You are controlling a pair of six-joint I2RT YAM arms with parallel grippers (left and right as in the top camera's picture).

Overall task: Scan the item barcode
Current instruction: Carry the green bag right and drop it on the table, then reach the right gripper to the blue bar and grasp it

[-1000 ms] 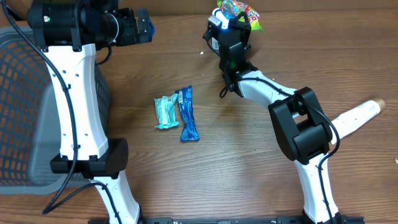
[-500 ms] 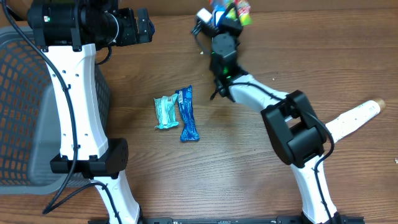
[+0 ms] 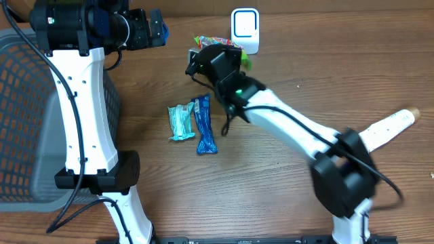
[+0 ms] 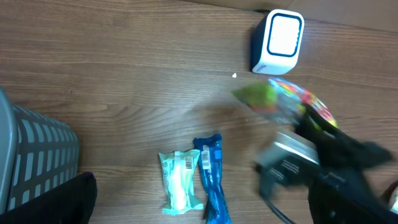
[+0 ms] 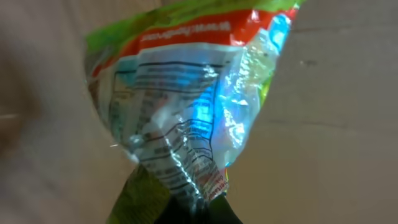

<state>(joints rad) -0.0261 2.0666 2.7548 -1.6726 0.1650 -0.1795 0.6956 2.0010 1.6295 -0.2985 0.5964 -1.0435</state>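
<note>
I read the right pincer [image 3: 209,51] as closed on the green-and-orange snack bag [image 3: 218,42]. The bag is held just beside the white scanner [image 3: 245,28], with its printed back toward the right wrist camera. The left pincer [image 3: 157,28] stands open and empty. A teal packet [image 3: 180,122] and a blue packet [image 3: 204,125] lie touching on the table [image 3: 271,203].

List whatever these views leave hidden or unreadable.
Right wrist view: barcode on the snack bag unreadable, print smeared by blur and glare.
Overhead: right pincer fingertips covered by its own housing and the bag.
Left wrist view: bag's graphics lost to blur; labels on teal wrapper and blue wrapper too small.
Overhead: basket cut off by left edge.
</note>
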